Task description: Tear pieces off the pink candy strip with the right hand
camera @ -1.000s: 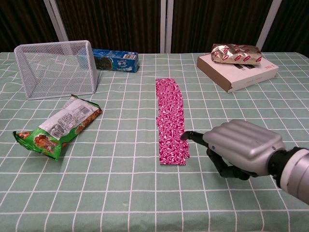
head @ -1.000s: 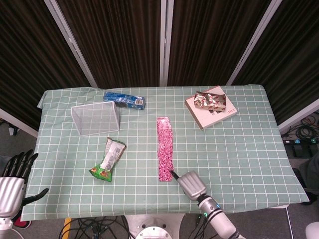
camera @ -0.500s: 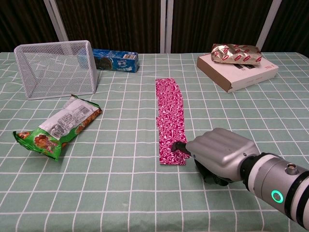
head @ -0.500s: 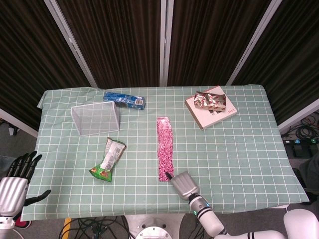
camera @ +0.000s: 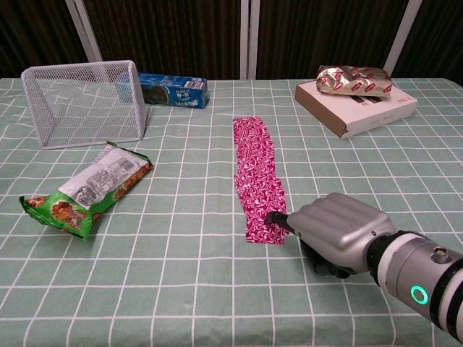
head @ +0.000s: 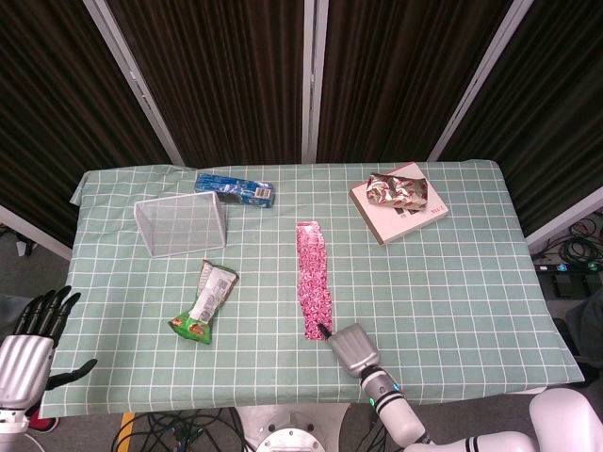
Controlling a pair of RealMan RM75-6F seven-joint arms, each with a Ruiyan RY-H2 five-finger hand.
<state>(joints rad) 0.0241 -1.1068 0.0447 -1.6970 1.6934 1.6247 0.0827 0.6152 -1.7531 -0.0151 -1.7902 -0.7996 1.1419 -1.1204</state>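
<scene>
The pink candy strip [head: 314, 278] [camera: 257, 177] lies lengthwise on the middle of the green checked cloth, and its near end bends a little to the right. My right hand [head: 353, 347] [camera: 340, 231] sits at that near end with fingers curled in. A dark fingertip [camera: 273, 217] lies on the strip's near right corner and presses on it; the thumb is hidden under the hand. My left hand [head: 28, 348] hangs off the table's near left corner, fingers spread, holding nothing.
A white wire basket [head: 181, 226] [camera: 81, 101] and a blue cookie pack [head: 236, 191] stand at the back left. A green snack bag [head: 204, 303] [camera: 87, 189] lies left of the strip. A white box [head: 415, 215] with a foil bag sits at the back right.
My right hand moved in to the strip's near corner, then shifted slightly right. The strip's near end went with it and now bends to the right. The left hand barely moved.
</scene>
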